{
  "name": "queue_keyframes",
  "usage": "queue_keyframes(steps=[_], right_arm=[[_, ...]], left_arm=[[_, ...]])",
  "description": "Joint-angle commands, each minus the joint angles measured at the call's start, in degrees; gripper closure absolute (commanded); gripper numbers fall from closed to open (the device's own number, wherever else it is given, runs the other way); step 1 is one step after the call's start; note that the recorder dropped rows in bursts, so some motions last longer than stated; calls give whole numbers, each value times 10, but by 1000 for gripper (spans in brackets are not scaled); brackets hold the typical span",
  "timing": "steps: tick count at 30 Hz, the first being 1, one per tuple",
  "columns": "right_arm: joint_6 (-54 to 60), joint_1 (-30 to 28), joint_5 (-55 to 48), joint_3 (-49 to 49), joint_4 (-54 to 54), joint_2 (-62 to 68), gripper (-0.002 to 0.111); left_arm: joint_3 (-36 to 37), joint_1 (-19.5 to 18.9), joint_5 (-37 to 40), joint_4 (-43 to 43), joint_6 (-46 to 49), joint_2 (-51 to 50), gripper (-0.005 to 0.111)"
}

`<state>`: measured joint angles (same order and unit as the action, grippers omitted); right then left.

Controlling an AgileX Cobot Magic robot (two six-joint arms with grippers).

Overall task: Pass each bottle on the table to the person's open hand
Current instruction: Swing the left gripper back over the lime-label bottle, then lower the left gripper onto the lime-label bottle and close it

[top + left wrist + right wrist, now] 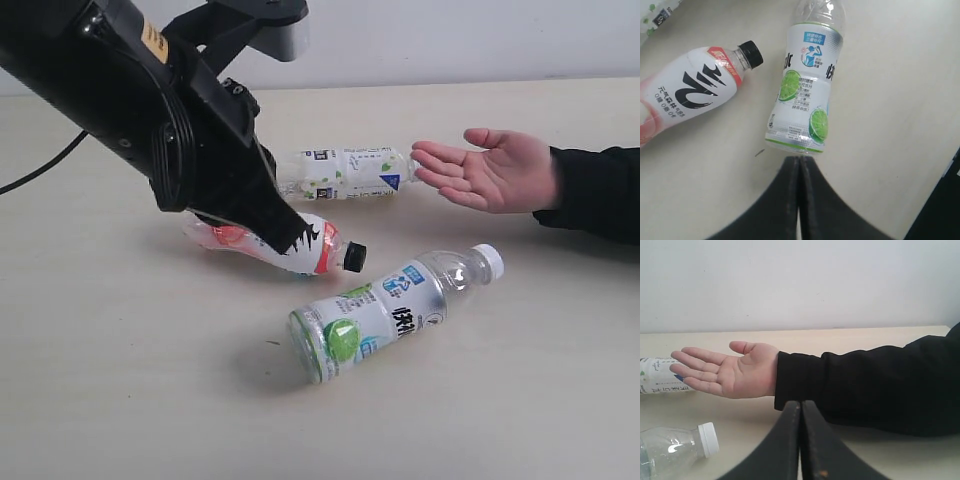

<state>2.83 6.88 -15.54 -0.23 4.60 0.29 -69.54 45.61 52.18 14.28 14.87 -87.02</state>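
Observation:
Three bottles lie on their sides on the table (pixel 120 400). The silver-green bottle (pixel 385 312) with a white cap is nearest the front. The pink-white bottle (pixel 318 248) with a black cap lies behind it, partly under my left arm. A white-labelled bottle with green marks (pixel 345 172) lies by the fingertips of the person's open hand (pixel 490 172). My left gripper (pixel 293 238) hangs shut and empty over the near end of the silver-green bottle. My right gripper (pixel 800 403) is shut and empty, facing the person's hand (pixel 727 372).
The person's black sleeve (pixel 600 190) rests on the table at the right edge and fills the space just beyond my right gripper. A black cable (pixel 40 170) trails at the far left. A pale wall stands behind the table.

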Motion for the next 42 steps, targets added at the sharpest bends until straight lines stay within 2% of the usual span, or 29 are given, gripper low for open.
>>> queue_keyframes(steps=[1, 8, 12, 16, 19, 20, 21, 22, 23, 24, 26, 27, 28, 42], right_arm=[[1, -3, 3, 2, -2, -3, 108], [1, -3, 3, 2, -2, -3, 108], [1, -3, 3, 2, -2, -3, 108], [1, -3, 3, 2, -2, -3, 108], [1, -3, 3, 2, -2, -3, 108], [1, -3, 3, 2, -2, -3, 108], [1, -3, 3, 2, -2, -3, 108], [1, -3, 3, 2, -2, -3, 108], [1, -3, 3, 2, -2, -3, 108], [1, -3, 3, 2, -2, -3, 108], [1, -3, 3, 2, -2, -3, 108], [1, -3, 3, 2, -2, -3, 108], [1, -3, 3, 2, -2, -3, 108], [1, -3, 3, 2, -2, -3, 108]], left_arm=[[1, 3, 7, -2, 5, -4, 107], [-1, 3, 27, -3, 5, -31, 107], [-38, 6, 72, -14, 5, -63, 107], [-101, 39, 108, -46, -3, -110, 107], [-137, 69, 107, -56, -6, -149, 105], [-142, 72, 107, -56, -6, -158, 103], [-149, 77, 102, -56, -6, -173, 93], [-154, 82, 93, -56, -3, -188, 78], [-154, 83, 85, -56, -4, -194, 69], [-154, 83, 73, -56, -3, -204, 52], [-154, 83, 55, -56, -1, -219, 31], [-154, 83, 48, -55, 0, -225, 25], [-154, 83, 34, -53, 0, -233, 22], [-154, 83, 6, -68, 47, -295, 23]])
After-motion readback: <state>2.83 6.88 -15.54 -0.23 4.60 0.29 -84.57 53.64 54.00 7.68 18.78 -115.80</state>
